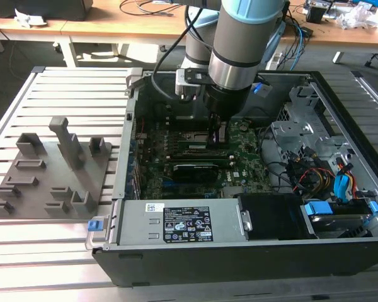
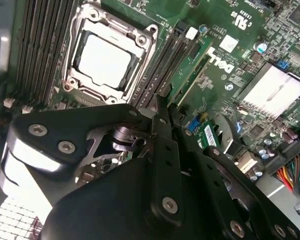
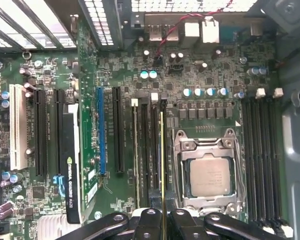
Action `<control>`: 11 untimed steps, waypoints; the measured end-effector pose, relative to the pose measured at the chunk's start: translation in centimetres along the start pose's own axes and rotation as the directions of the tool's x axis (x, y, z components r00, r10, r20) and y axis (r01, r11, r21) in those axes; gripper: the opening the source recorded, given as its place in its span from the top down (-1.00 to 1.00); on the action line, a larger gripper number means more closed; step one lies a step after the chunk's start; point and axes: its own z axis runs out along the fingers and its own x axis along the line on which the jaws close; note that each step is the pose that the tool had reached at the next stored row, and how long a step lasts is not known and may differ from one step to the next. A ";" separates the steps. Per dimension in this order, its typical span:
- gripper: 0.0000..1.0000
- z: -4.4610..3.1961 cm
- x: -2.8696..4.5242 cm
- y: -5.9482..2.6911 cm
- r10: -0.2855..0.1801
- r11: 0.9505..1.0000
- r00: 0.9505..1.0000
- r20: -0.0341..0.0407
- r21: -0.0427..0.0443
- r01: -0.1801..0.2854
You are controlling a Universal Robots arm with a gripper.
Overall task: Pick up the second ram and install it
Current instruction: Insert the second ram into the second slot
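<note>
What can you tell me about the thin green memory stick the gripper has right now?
The second ram, a long thin green circuit-board stick, appears edge-on in the first wrist view as a narrow yellowish-green line. It stands on edge over the dark memory slots beside the square metal processor socket, running along them. The black gripper clamps it near the middle between its fingertips. Whether it is fully seated cannot be told. Its chips are hidden at this angle.

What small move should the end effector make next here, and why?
Probably press straight down: the end effector holds the second ram edge-on, lined up along a memory slot beside the processor socket, seemingly not yet seated.
</note>
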 end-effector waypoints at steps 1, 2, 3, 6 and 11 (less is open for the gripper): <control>0.73 0.03 0.00 0.05 -0.008 1.000 1.000 -0.001 0.000 0.008; 0.73 0.08 0.01 0.11 -0.016 1.000 1.000 -0.002 -0.001 0.016; 0.73 0.16 0.02 0.20 -0.027 1.000 1.000 -0.002 -0.001 0.027; 0.73 0.80 0.06 0.58 -0.022 1.000 1.000 -0.008 -0.001 0.022; 0.73 1.68 -0.16 0.85 -0.009 1.000 1.000 -0.017 0.000 0.009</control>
